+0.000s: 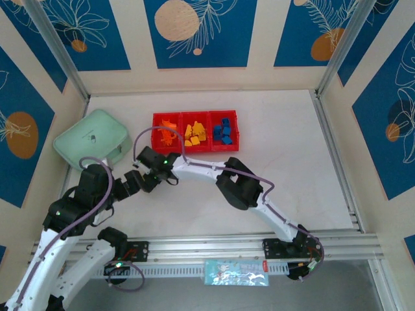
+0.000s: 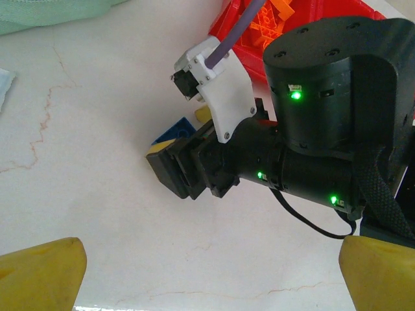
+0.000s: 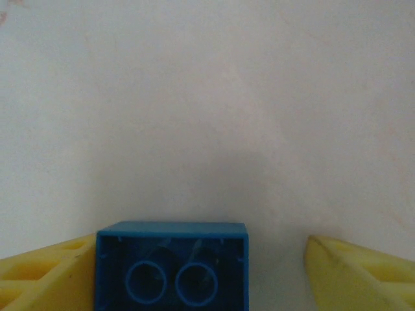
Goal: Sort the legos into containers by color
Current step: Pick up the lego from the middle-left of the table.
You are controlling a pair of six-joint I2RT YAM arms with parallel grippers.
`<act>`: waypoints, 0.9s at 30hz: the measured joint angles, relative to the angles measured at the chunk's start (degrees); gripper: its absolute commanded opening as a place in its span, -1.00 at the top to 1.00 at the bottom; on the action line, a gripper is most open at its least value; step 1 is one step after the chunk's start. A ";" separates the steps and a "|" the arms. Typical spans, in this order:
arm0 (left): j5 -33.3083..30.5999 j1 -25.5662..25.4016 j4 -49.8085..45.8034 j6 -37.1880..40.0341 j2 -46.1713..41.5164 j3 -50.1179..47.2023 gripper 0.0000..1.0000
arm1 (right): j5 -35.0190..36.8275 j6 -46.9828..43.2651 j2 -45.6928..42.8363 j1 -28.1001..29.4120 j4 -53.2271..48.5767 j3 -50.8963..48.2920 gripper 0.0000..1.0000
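Note:
A blue lego (image 3: 172, 265) lies underside up between the yellow fingers of my right gripper (image 3: 201, 243). It rests against the left finger, with a gap to the right one, so the jaws are open. In the left wrist view the same blue lego (image 2: 175, 131) shows at the tip of the right gripper (image 2: 178, 139), low over the table. My left gripper (image 2: 211, 278) is open with nothing in it, close beside the right gripper (image 1: 144, 157). The red containers (image 1: 194, 115) hold orange legos (image 1: 166, 131), yellow legos (image 1: 194, 134) and blue legos (image 1: 224, 131), each colour in its own compartment.
A mint green case (image 1: 91, 142) sits left of the tray, close to both grippers. The red tray's corner (image 2: 337, 6) lies just behind the right wrist. Walls enclose the white table, which has open room to the right.

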 measured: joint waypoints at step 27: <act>2.51 0.00 3.28 1.81 2.54 0.20 -0.99 | -0.44 4.28 -25.62 -5.90 1.49 -20.76 0.10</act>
